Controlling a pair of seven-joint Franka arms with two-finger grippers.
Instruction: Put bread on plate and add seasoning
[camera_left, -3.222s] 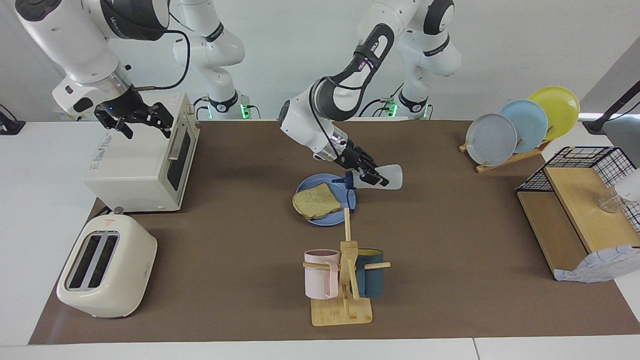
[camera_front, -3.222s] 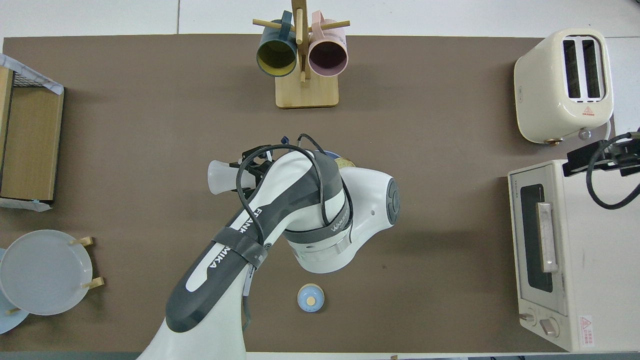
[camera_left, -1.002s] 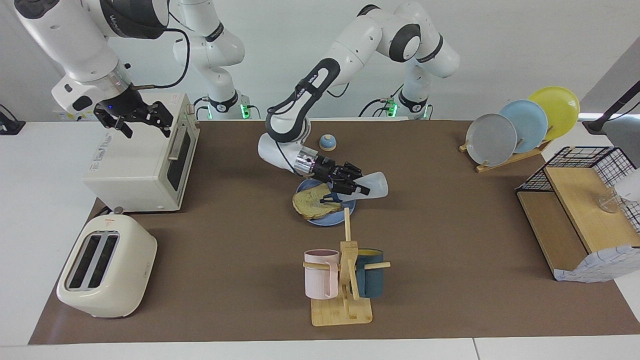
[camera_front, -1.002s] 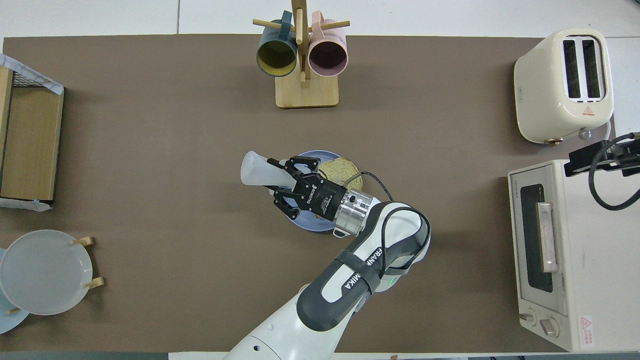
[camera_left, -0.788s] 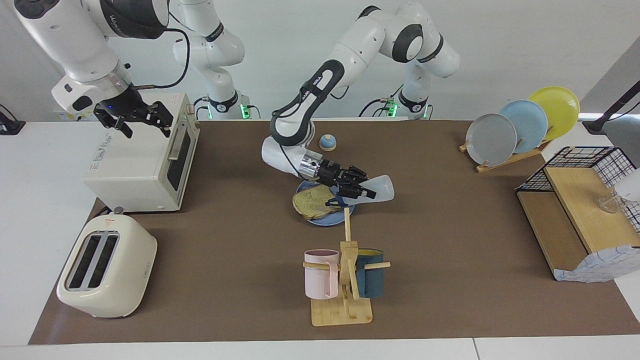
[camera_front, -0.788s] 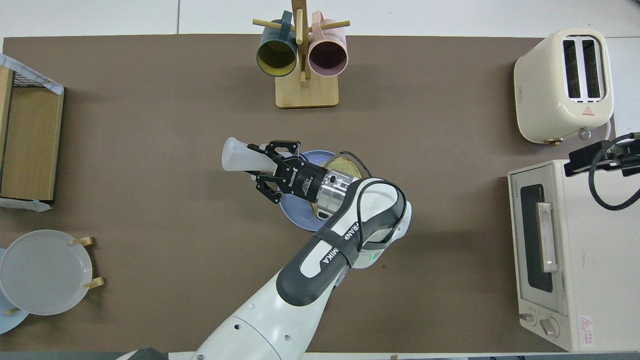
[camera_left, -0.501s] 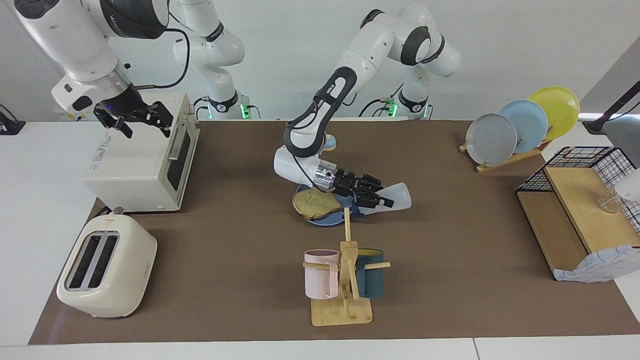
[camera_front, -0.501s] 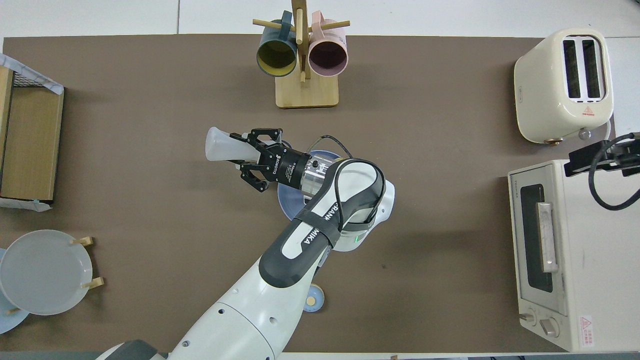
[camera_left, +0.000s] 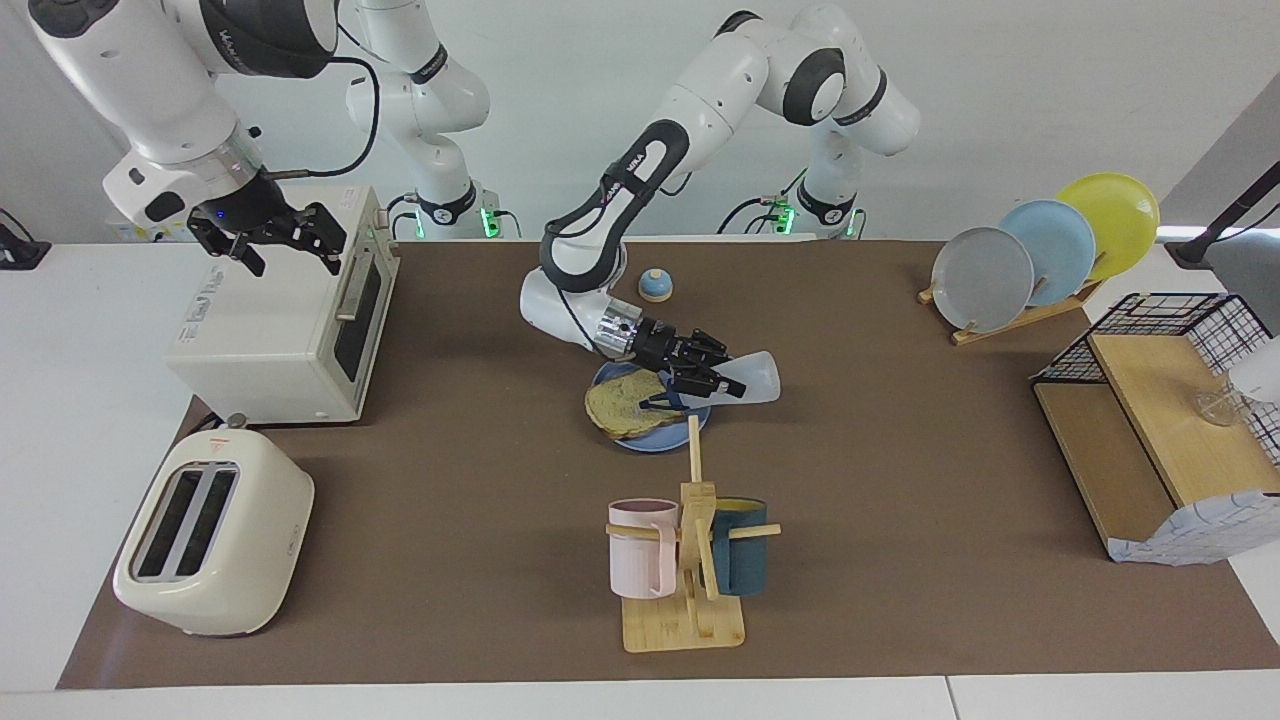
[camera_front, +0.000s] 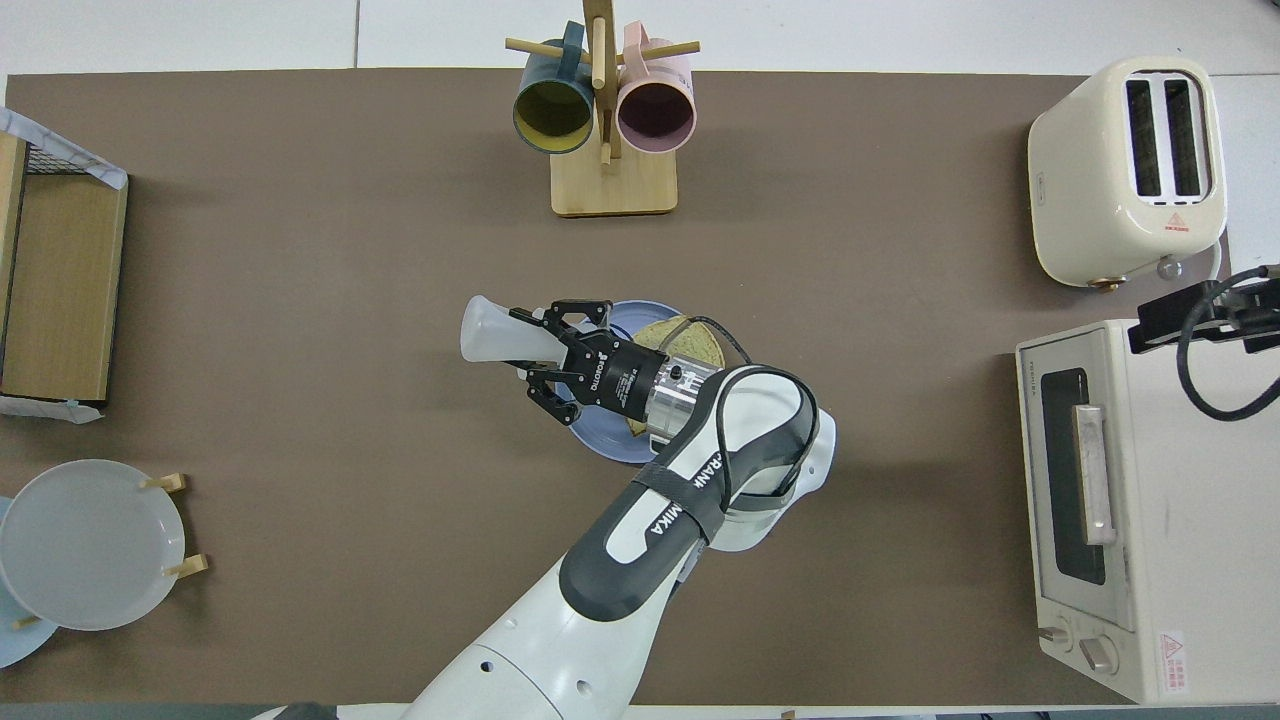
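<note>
bread: tan speckled square toast slice (camera_left: 628, 403) lying on the round blue plate (camera_left: 655, 437), mid-desk
seasoning: translucent white plastic bottle with navy cap (camera_left: 745, 378), tipped sideways over the plate
left end effector (camera_left: 712, 384): clamped on the bottle
right end effector (camera_left: 290, 245): fingers spread, waiting over the white toaster oven (camera_left: 280, 330)

Opposed high views share the plate (camera_left: 650, 436)

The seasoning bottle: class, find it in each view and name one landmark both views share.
Facing view: the seasoning bottle lies tilted in the left pincer, over the blue plate's edge, near centre.
Overhead view: the bottle pokes out of the pincer, just left of centre.
Shared landmark: the wooden mug rack.
</note>
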